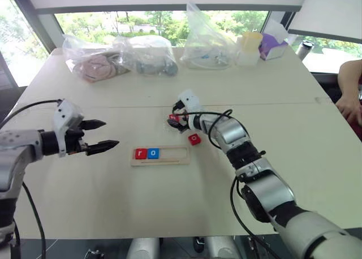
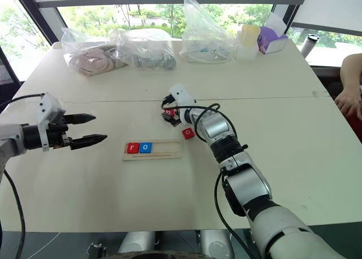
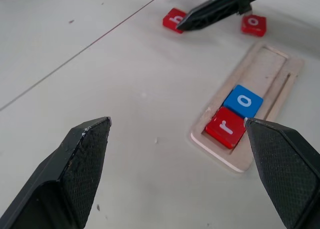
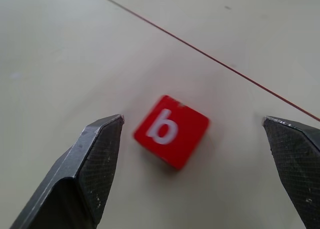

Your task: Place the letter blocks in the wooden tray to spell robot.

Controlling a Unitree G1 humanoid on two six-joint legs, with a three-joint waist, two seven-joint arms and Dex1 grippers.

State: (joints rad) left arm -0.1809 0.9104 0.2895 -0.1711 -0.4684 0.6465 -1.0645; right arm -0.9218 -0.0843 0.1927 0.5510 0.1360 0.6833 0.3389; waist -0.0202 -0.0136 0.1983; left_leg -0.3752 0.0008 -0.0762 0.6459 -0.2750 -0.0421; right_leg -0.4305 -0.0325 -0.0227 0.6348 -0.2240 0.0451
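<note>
Left eye view: left tool sits mid-left of frame, fingers spread wide, nothing between them, tips aimed toward frame centre, arm coming in level from the left edge. Right tool is just above centre, arm stretched diagonally up from the lower right corner w/ a black cable looped over the forearm. It hangs over a red block; whether it touches can't be told here. Wooden tray lies centre frame on the counter, w/ red r block and blue o block side by side at its left end, rest of slot bare. Red o block lies on the counter just above-right of the tray. Plastic bags along the top of the counter; a person's arm at right edge.

Left wrist view: both black fingers far apart at lower corners, empty. Tray w/ r and o sits right of centre. Top of frame: the right tool's fingers straddle the red b block, red o just right of it.

Right wrist view: fingers wide apart at the lower corners, red b block flat on the counter between them, clear gaps both sides, not gripped.
</note>
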